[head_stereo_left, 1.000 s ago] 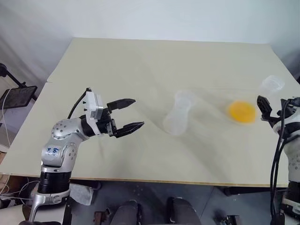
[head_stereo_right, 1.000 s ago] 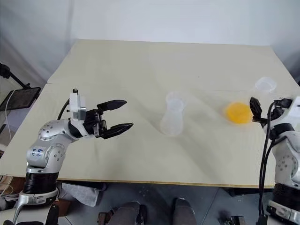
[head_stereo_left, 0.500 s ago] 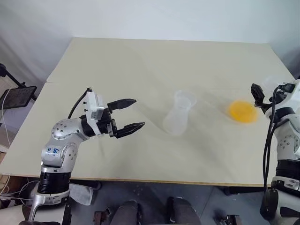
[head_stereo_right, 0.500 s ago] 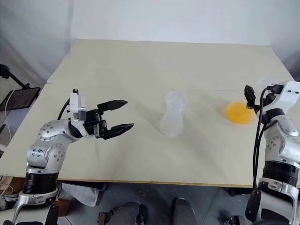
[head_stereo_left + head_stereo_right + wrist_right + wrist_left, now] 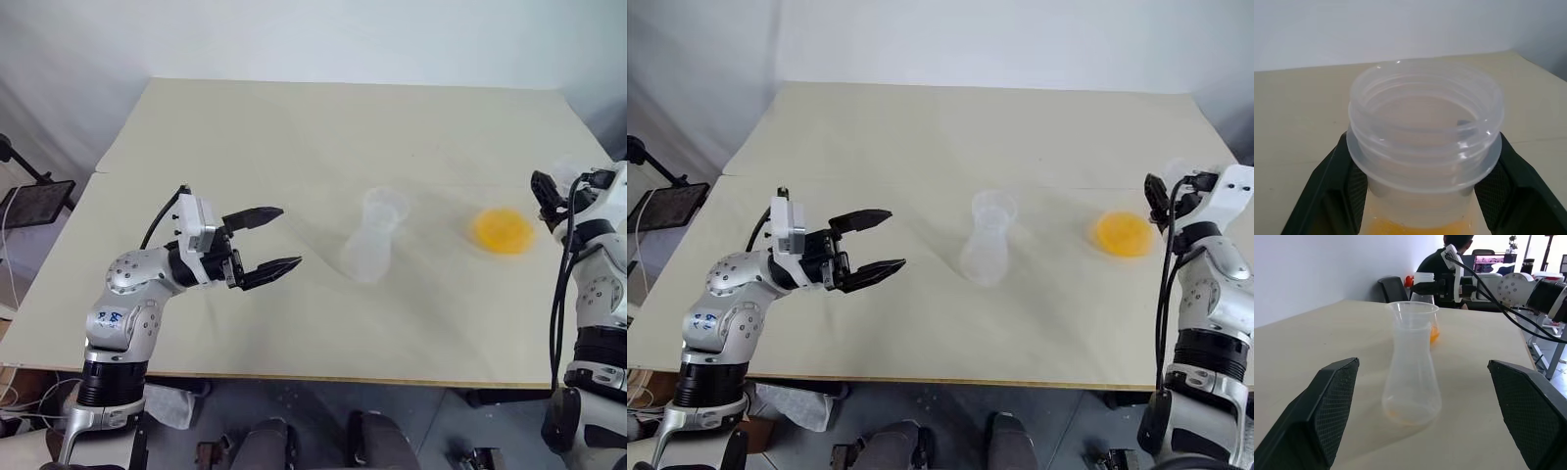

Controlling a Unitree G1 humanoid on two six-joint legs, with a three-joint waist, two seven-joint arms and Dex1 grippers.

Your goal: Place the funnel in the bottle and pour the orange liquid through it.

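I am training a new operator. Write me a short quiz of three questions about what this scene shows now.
1. True or false: the left hand holds the bottle.
2. What does the right hand grip? A) the neck of the larger flask; B) a cloth; C) nothing.
3. Fill in: the bottle stands ___ on the table.

Key
1. False. The left hand is open and hovers apart from the bottle.
2. A. Its two fingers close on the neck, and the orange liquid sits in that flask.
3. upright
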